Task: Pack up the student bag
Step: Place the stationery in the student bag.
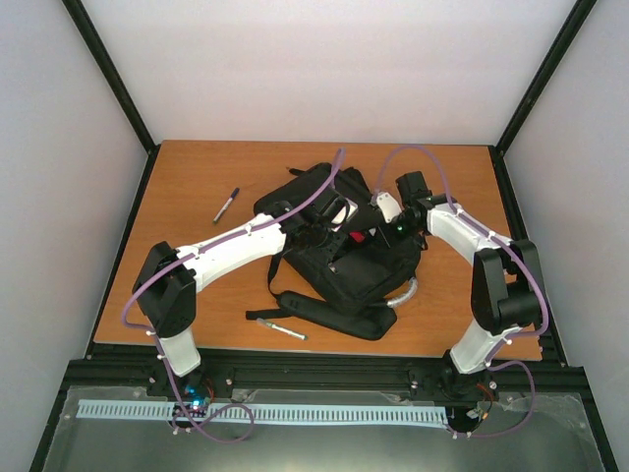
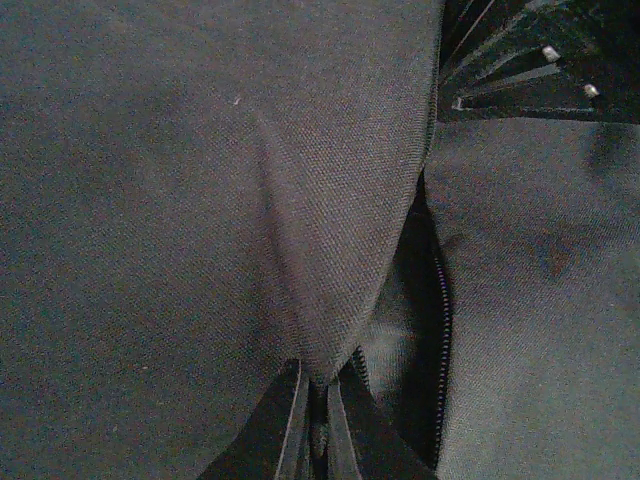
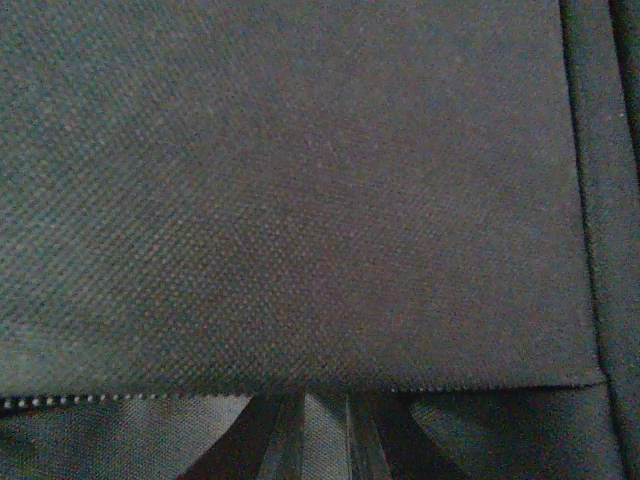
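The student bag [image 1: 344, 265] is a large black backpack lying in the middle of the table, with its grey handle [image 1: 406, 293] at the near right. My left gripper [image 1: 326, 233] is on its top left. In the left wrist view the left gripper [image 2: 318, 388] is shut on a raised fold of the black bag fabric [image 2: 250, 200], beside an open zip slit [image 2: 441, 330]. My right gripper [image 1: 371, 228] is on the bag's top right. In the right wrist view the right gripper [image 3: 325, 408] is slightly open at the edge of a black fabric flap [image 3: 300, 200] along a zip line.
A black marker [image 1: 226, 205] lies on the wooden table [image 1: 197, 275] left of the bag. A second pen [image 1: 282, 328] lies near the front edge by a shoulder strap [image 1: 314, 313]. Something small and red [image 1: 360, 237] shows on the bag between the grippers.
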`<state>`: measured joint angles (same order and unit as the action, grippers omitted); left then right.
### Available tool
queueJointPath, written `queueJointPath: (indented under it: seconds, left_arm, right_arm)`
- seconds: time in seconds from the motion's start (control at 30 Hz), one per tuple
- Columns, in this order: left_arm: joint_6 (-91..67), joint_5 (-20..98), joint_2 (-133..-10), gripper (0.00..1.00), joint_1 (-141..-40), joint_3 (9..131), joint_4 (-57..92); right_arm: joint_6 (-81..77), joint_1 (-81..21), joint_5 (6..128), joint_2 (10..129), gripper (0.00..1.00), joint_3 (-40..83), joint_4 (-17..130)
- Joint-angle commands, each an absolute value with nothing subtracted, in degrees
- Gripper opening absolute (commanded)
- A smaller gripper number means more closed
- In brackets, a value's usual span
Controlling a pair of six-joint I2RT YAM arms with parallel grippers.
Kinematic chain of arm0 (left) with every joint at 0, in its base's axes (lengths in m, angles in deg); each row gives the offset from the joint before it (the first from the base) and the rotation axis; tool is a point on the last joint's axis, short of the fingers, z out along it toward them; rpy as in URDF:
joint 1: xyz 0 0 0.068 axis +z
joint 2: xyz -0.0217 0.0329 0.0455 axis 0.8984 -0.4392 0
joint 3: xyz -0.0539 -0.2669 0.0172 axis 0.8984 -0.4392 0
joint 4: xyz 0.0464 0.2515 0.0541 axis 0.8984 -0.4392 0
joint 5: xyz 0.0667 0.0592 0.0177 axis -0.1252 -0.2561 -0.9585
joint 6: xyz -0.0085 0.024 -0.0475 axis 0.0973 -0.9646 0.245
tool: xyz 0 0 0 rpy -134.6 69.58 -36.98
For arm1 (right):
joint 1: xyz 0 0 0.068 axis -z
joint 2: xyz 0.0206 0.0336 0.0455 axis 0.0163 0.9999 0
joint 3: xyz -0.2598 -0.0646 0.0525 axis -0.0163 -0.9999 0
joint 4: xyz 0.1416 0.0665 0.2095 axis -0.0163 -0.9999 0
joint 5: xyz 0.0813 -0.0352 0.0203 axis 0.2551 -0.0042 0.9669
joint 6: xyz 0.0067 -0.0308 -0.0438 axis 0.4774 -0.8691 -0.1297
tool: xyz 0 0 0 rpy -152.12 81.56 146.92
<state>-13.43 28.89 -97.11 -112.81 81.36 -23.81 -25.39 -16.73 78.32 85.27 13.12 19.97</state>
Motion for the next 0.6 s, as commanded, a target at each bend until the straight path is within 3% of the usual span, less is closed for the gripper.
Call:
queueJointPath:
  seconds: [0.0,0.3,0.57]
  left_arm:
    - [-13.40,31.09,-94.24,0.03,-113.61,82.02,-22.68]
    - [-13.23,30.13,-95.32,0.07,-113.69,81.89,-22.64]
    - [-10.00,28.58,-98.24,0.55,-113.65,84.07,-26.11]
  right_arm:
    - [-25.69,-16.66,78.56,83.56,0.13,11.96,21.81]
    - [-27.55,-16.38,77.87,79.52,0.22,12.58,18.55]
    - [-32.76,-14.17,80.04,65.41,0.45,11.95,9.47]
